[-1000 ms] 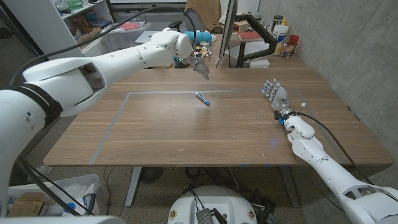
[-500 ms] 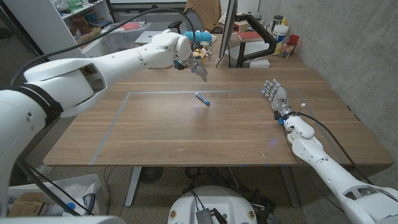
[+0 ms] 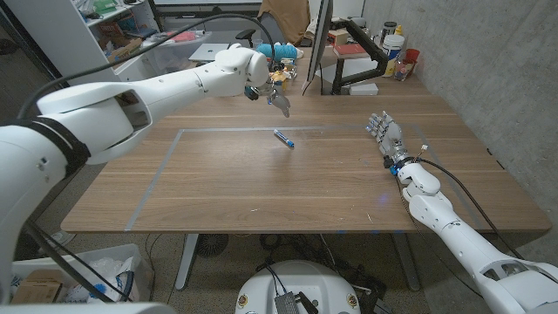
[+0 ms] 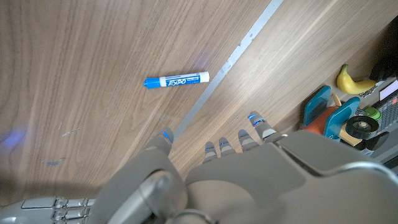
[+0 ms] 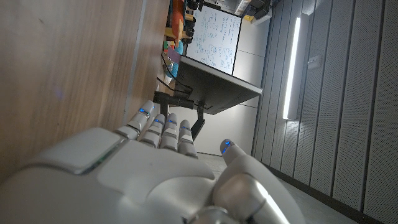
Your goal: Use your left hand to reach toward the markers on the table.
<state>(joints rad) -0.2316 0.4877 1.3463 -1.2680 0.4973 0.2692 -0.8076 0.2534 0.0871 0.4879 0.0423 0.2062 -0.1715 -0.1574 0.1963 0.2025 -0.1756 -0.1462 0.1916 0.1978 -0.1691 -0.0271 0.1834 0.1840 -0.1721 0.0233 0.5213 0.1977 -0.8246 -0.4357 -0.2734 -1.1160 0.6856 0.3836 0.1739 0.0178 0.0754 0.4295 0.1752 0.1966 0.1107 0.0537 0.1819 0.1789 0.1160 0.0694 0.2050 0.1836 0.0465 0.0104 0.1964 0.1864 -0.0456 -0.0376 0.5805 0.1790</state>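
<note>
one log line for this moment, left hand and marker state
left hand: open, raised above far table side | blue-capped white marker: lying on wooden table, untouched | right hand: open, idle

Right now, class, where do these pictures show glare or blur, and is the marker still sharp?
Left wrist view: the blue marker is sharp, its label readable; the left hand is soft up close; sheen brightens the table. Head view: pale glare crosses the wood near the marker. Right wrist view: a bright light strip glows beyond the right hand.

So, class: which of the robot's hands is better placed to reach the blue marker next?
The left hand. It hovers above the table just beyond the marker, fingers apart and empty. The right hand waits near the table's far right side.
</note>
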